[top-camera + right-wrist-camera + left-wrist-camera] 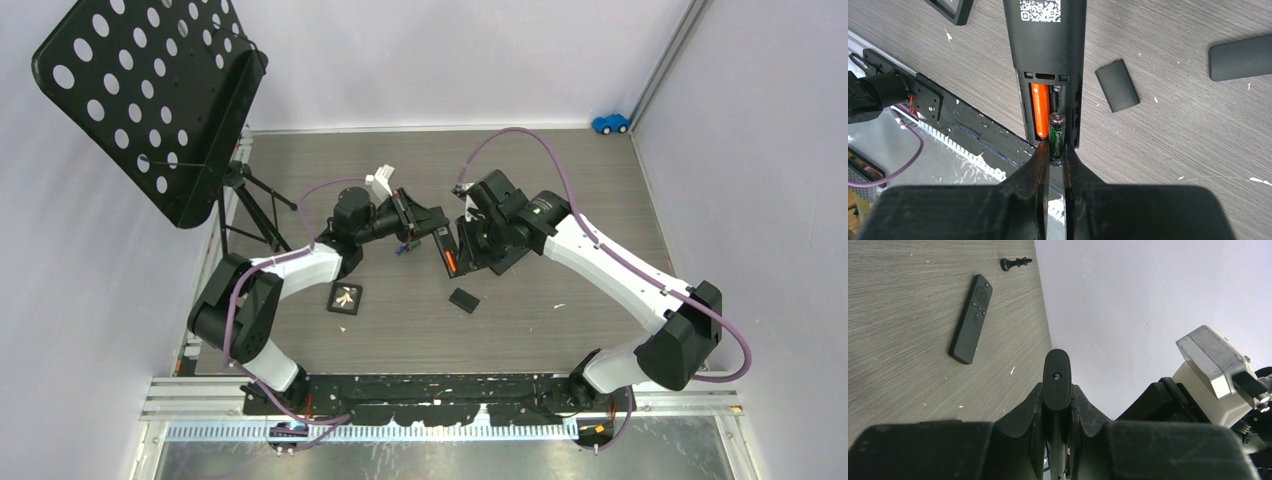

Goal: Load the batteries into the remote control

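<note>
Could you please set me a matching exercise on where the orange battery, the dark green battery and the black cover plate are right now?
1. orange battery
2. dark green battery
3. cover plate

A. lying on the table
B. seated in the remote
C. pinched by the right gripper

Pairs: 1-B, 2-C, 3-A

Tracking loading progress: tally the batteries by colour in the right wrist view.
orange battery: 1, seated in the remote
dark green battery: 1, held in the right tool
Total: 2
</note>
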You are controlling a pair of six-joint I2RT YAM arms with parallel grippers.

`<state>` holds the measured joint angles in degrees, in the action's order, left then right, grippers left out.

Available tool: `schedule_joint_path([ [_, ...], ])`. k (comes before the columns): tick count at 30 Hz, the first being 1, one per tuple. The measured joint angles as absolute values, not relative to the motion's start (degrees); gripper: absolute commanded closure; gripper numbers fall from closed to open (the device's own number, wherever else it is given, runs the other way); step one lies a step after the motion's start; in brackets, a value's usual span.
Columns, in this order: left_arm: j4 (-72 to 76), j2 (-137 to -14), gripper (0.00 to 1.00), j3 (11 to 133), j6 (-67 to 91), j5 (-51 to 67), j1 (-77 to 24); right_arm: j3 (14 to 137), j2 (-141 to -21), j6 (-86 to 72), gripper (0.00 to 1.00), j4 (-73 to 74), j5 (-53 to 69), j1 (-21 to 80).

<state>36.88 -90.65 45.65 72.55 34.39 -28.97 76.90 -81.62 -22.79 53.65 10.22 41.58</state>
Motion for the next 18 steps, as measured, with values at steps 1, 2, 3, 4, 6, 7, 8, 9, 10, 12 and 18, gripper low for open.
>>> schedule_joint_path([
  [1,37.08,-90.76,1.00,45.65,72.84,34.46,-28.97,76.90,-81.67,-22.61,0.89,53.65,10.22,41.71],
  [2,37.17,-90.80,1.00,45.65,72.99,34.59,-28.97,76.90,-81.73,-22.50,0.88,53.65,10.22,41.85],
  [3,37.28,-90.87,1.00,45.65,73.06,34.63,-28.97,76.90,-81.80,-22.31,0.87,53.65,10.20,41.95],
  [4,37.43,-90.94,1.00,45.65,73.10,34.65,-28.97,76.90,-81.80,-22.13,0.86,53.65,10.22,42.04],
  [6,37.50,-90.98,1.00,45.65,73.14,34.72,-28.97,76.90,-81.80,-21.63,0.82,53.65,10.20,42.22],
  [7,37.52,-90.98,1.00,45.65,73.14,34.76,-28.97,76.90,-81.82,-21.45,0.80,53.65,10.15,42.28],
  [8,37.54,-90.98,1.00,45.65,73.14,34.79,-28.97,76.90,-81.91,-21.32,0.77,53.67,10.09,42.30],
  [9,37.52,-90.98,1.00,45.65,73.12,34.79,-28.97,76.90,-82.08,-21.26,0.75,53.71,9.91,42.33],
  [10,37.52,-90.98,1.00,45.65,73.10,34.79,-28.97,76.90,-82.21,-21.23,0.73,53.80,9.63,42.35],
  [12,37.50,-90.98,1.00,45.65,73.03,34.81,-28.97,76.90,-82.67,-21.17,0.71,54.04,9.10,42.44],
  [18,37.52,-90.98,1.00,45.65,73.01,34.79,-28.97,76.93,-82.87,-21.61,0.69,54.06,8.51,42.44],
])
